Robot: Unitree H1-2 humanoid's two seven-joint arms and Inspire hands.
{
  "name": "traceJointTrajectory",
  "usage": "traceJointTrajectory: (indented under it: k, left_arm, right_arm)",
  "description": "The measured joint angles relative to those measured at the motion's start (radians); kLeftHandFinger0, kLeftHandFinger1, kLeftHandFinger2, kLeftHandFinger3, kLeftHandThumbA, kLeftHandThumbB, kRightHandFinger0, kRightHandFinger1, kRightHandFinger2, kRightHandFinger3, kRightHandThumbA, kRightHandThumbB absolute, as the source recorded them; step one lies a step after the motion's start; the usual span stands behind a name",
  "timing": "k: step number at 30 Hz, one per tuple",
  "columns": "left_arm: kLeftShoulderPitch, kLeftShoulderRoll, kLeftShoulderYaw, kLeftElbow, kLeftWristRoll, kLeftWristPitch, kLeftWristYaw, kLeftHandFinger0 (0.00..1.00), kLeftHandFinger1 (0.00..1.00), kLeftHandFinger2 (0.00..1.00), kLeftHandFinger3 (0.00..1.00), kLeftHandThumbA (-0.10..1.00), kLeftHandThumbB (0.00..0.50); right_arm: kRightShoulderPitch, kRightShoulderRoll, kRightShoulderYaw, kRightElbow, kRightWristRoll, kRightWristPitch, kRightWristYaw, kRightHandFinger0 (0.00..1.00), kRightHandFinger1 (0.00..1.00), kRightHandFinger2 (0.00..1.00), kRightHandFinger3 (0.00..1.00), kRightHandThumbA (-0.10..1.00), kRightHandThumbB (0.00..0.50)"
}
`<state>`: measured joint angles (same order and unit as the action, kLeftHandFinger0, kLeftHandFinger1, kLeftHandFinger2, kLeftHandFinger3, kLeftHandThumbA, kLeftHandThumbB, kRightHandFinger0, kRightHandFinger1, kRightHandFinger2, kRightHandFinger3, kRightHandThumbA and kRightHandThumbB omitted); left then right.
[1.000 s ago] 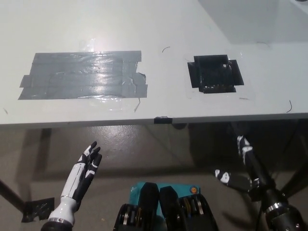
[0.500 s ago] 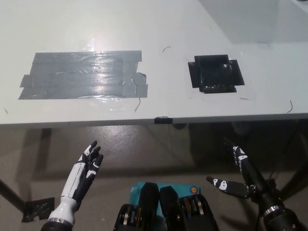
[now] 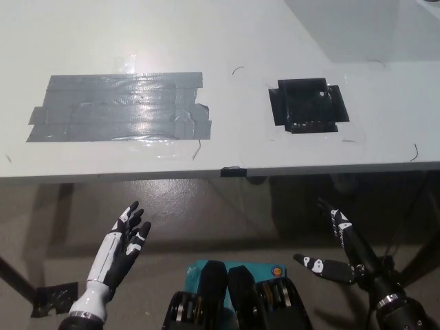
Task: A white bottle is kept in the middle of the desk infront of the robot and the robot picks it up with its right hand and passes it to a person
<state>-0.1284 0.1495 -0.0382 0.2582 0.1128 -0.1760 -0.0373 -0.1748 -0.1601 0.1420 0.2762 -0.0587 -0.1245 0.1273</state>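
Both hands, left and right, spread below desk

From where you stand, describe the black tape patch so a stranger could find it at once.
Start at the white desk that fills the upper part of the head view. Two tape patches lie on it: a wide grey patch toward the left and a smaller one toward the right. The black patch is that right one, roughly square and dark, near the desk's front edge.
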Motion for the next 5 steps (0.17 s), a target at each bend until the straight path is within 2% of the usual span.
traceJointTrajectory:
  k: [5]
  left_arm:
    - [0.000,0.000,0.000,0.000,0.000,0.000,0.000,1.00,1.00,1.00,1.00,0.84,0.017]
  right_arm:
    - [0.000,0.000,-0.001,-0.001,0.000,0.000,0.005,1.00,1.00,1.00,1.00,0.88,0.212]
